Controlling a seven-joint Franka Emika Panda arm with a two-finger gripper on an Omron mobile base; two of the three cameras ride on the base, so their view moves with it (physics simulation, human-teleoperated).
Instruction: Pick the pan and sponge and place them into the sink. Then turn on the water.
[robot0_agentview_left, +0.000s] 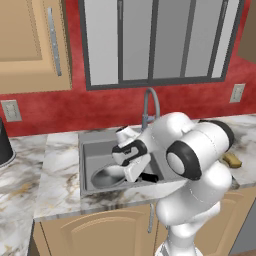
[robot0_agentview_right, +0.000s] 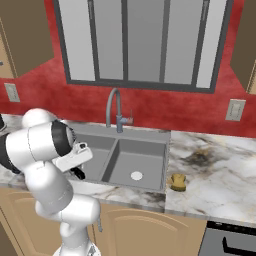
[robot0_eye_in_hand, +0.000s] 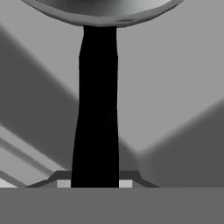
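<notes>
The silver-grey pan (robot0_agentview_left: 107, 176) lies in the left basin of the grey sink (robot0_agentview_left: 87, 145), its black handle (robot0_agentview_left: 148, 177) pointing right. My gripper (robot0_agentview_left: 137, 172) reaches down into that basin and is shut on the handle. In the hand view the handle (robot0_eye_in_hand: 97, 109) runs up from between my fingertips (robot0_eye_in_hand: 95, 183) to the pan's rim (robot0_eye_in_hand: 100, 11). The yellow-tan sponge (robot0_agentview_right: 176, 181) sits on the counter just right of the sink (robot0_agentview_right: 167, 155), also seen behind my arm as the sponge (robot0_agentview_left: 231, 160). No water shows under the faucet (robot0_agentview_right: 114, 107).
The arched faucet (robot0_agentview_left: 150, 102) stands behind the sink against the red wall. Marble counter (robot0_agentview_right: 220, 175) stretches right of the sink, with a dark stove edge (robot0_agentview_right: 230, 240) below. A dark pot (robot0_agentview_left: 4, 145) stands at the far left.
</notes>
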